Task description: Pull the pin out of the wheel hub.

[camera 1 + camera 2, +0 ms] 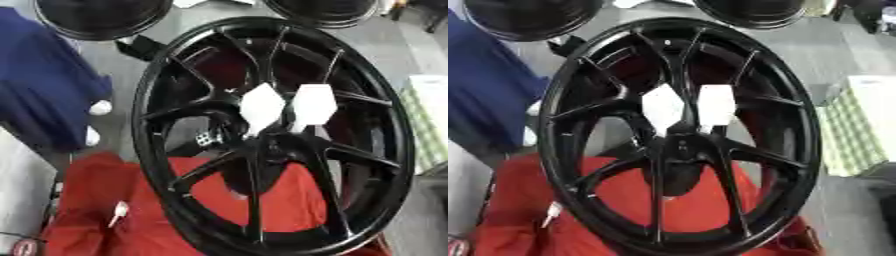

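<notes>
Wheel hub (pixel 271 140) fills most of both views: a large black spoked rim lying nearly flat and slightly tilted, its spokes running in to the centre, its lower edge set over a red cloth (pixel 96 200) that spreads from about 6 to 8 o'clock. Beyond it, at 11 and 1 o'clock, lie the edges of two more dark rims (pixel 101 17), and a dark blue cloth (pixel 44 95) hangs at 9 o'clock; a pale green chequered surface (pixel 850 125) sits at 3 o'clock. Near the centre of the hub, just above where the spokes meet, stand two white faceted pieces side by side: the left white pin (pixel 262 107) and the right white pin (pixel 313 106), close together but apart, each seeming to narrow downward into the hub; which of them the task means I cannot tell. A small white tag-like object (pixel 118 211) lies on the red cloth at 7 o'clock. Neither robot hand shows in either view, so whether the fingers are apart or together cannot be told. The step in hand, by my judgement, is the approach, with nothing yet grasped. To do it well, a hand should come in from above, pinch only one white head without knocking its neighbour, and draw straight out along the pin's own axis, since a sideways pull could jam it or rock the rim.
</notes>
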